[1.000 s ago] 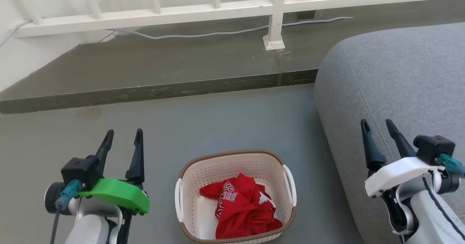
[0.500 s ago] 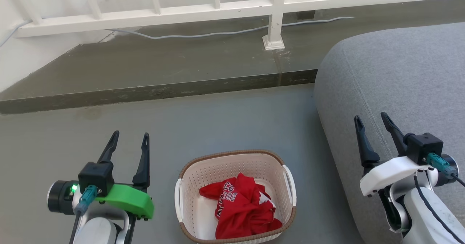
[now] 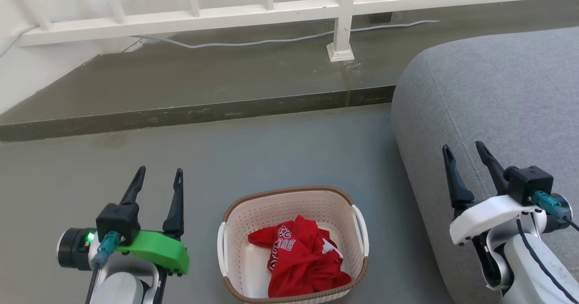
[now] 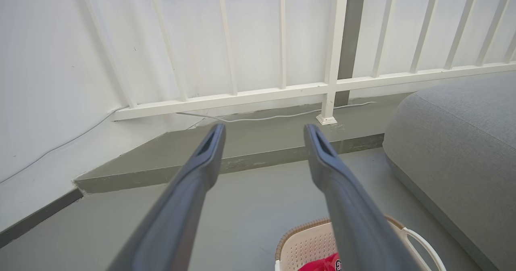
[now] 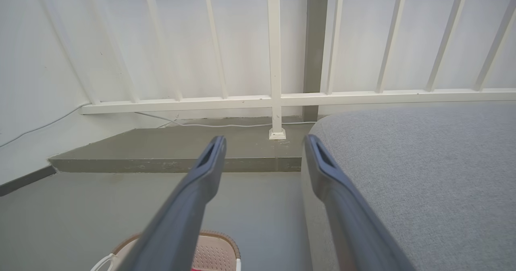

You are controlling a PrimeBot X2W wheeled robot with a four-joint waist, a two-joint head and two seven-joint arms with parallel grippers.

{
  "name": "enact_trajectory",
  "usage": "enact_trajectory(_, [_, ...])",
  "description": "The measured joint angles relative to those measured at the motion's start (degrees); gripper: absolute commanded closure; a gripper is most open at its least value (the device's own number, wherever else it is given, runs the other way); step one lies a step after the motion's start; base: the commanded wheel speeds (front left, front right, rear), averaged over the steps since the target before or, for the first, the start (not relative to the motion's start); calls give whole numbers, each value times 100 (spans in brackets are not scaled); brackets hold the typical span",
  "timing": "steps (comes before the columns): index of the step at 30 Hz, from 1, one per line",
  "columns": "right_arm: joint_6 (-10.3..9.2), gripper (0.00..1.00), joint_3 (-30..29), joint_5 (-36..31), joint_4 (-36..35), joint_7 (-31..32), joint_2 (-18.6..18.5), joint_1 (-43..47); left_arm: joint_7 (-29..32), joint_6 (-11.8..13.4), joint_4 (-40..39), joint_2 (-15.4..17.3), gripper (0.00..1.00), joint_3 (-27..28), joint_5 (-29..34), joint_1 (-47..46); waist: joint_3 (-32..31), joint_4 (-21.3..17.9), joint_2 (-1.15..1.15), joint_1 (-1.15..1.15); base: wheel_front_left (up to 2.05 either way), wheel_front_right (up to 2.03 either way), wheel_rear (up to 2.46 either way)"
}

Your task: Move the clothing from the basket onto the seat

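Clothing [image 3: 301, 261] is lying bunched in the basket [image 3: 289, 191], bottom centre | left claw [image 3: 159, 175] is hovering lower left, fingers apart, looking nearer | right claw [image 3: 463, 148] is hanging spread over the seat [image 3: 511, 96], lower right

Left arm [image 3: 118, 291] and right arm [image 3: 538, 270] low, both jaws wide apart, empty.
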Motion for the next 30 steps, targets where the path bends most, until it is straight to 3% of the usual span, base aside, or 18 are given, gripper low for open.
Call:
enact_trajectory(20, [167,0,-105,24,-174,0,130,-319,0,-8,-42,-52,0,-35,44,-44,471,-62,0,0,0,0,0])
enact_trajectory(30, [252,0,-169,26,-539,-7,182,-782,3,-211,81,-216,0,-447,176,-504,1116,-220,0,0,0,0,0])
